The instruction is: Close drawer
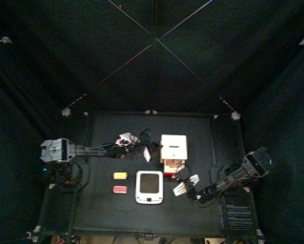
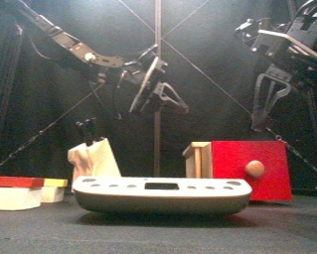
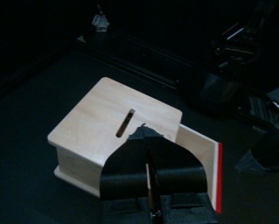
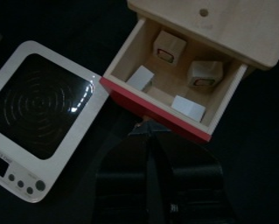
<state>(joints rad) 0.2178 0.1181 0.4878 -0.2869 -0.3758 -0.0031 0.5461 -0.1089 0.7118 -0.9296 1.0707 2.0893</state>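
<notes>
The cream-beige cabinet (image 1: pixel 176 144) stands mid-table with its red-fronted drawer (image 1: pixel 176 168) pulled out toward the front. The right wrist view shows the open drawer (image 4: pixel 163 108) holding several small blocks and white pieces. In the front view, the drawer's red face (image 2: pixel 247 169) carries a round knob. My left gripper (image 3: pixel 151 185) is shut and empty, hovering above the cabinet top (image 3: pixel 115 122). It hangs high in the front view (image 2: pixel 150 87). My right gripper (image 4: pixel 158 162) is shut and empty, just in front of the drawer's red face, apart from it.
A white flat gadget (image 1: pixel 149 187) with a grey screen lies in front of the drawer and also shows in the right wrist view (image 4: pixel 42 96). Small yellow and red blocks (image 1: pixel 117 183) lie at front left. A small wooden block holding dark pieces (image 2: pixel 93 157) stands to the cabinet's left.
</notes>
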